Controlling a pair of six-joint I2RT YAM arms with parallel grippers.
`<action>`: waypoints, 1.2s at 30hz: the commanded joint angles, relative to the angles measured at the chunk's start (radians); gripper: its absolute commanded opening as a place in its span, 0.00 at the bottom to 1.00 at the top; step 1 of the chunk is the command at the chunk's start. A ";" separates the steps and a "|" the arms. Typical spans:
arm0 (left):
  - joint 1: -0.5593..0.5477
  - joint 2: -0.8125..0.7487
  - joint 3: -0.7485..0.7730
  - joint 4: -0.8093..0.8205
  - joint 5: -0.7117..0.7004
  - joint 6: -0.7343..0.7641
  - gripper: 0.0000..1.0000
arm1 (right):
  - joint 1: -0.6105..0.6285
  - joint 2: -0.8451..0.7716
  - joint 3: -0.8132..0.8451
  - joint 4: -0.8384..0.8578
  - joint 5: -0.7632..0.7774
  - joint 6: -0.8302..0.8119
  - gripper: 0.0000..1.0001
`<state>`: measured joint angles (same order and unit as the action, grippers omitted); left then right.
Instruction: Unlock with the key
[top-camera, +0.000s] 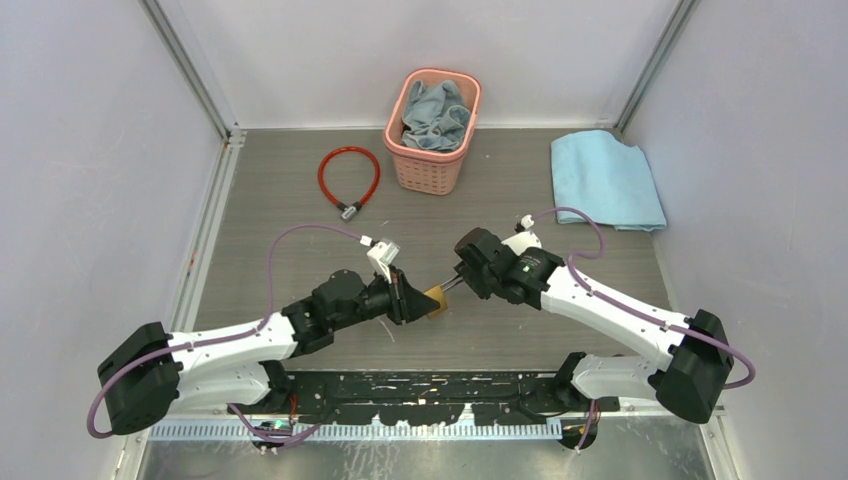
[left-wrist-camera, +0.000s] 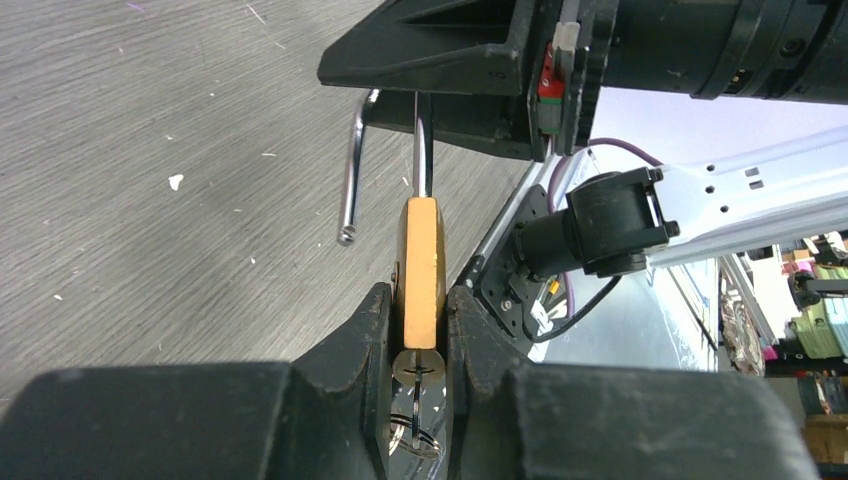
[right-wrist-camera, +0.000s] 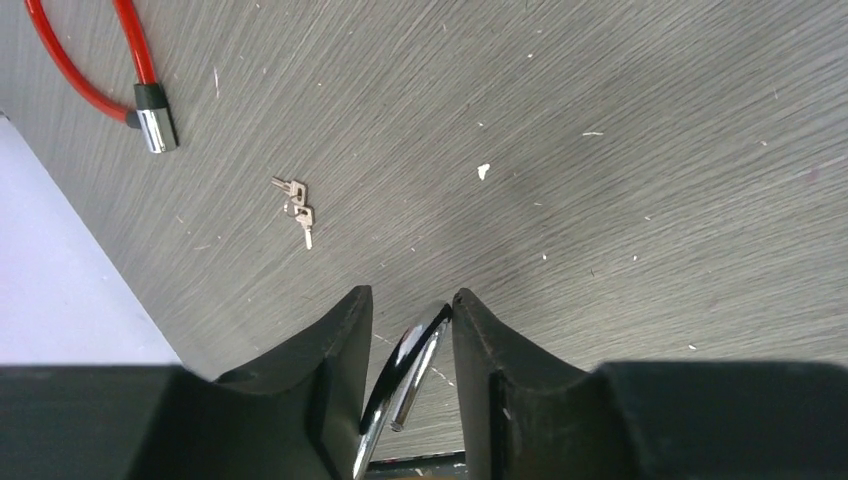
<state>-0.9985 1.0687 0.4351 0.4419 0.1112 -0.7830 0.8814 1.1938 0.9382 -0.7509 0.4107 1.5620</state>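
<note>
My left gripper (top-camera: 424, 301) is shut on the brass padlock (top-camera: 437, 298) and holds it well above the table. In the left wrist view the lock body (left-wrist-camera: 422, 258) sits edge-on between the fingers (left-wrist-camera: 370, 330). A key (left-wrist-camera: 417, 372) with a ring sticks out of its near end. The chrome shackle (left-wrist-camera: 351, 170) is sprung open and its free end hangs clear of the body. My right gripper (top-camera: 461, 282) is closing on the shackle's bend (right-wrist-camera: 408, 352), seen between its fingers (right-wrist-camera: 345, 330) in the right wrist view.
A red cable lock (top-camera: 348, 181) lies at the back left; it also shows in the right wrist view (right-wrist-camera: 92, 62). A small loose bunch of keys (right-wrist-camera: 297, 208) lies on the table. A pink basket (top-camera: 470, 112) of cloths stands at the back. A blue cloth (top-camera: 605, 180) lies at the back right.
</note>
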 joint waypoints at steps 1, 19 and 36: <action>0.005 -0.043 0.023 0.130 0.021 0.000 0.00 | -0.005 -0.005 -0.001 0.013 0.053 -0.005 0.36; 0.005 -0.021 0.021 0.162 0.003 -0.060 0.00 | -0.014 -0.026 0.010 0.036 0.129 -0.053 0.05; 0.020 0.222 0.109 0.141 -0.072 -0.396 0.00 | -0.024 -0.168 -0.262 0.529 0.374 -0.189 0.01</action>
<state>-1.0000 1.2465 0.4873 0.5434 0.0875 -1.0496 0.8616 1.0981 0.7456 -0.4240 0.5930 1.4761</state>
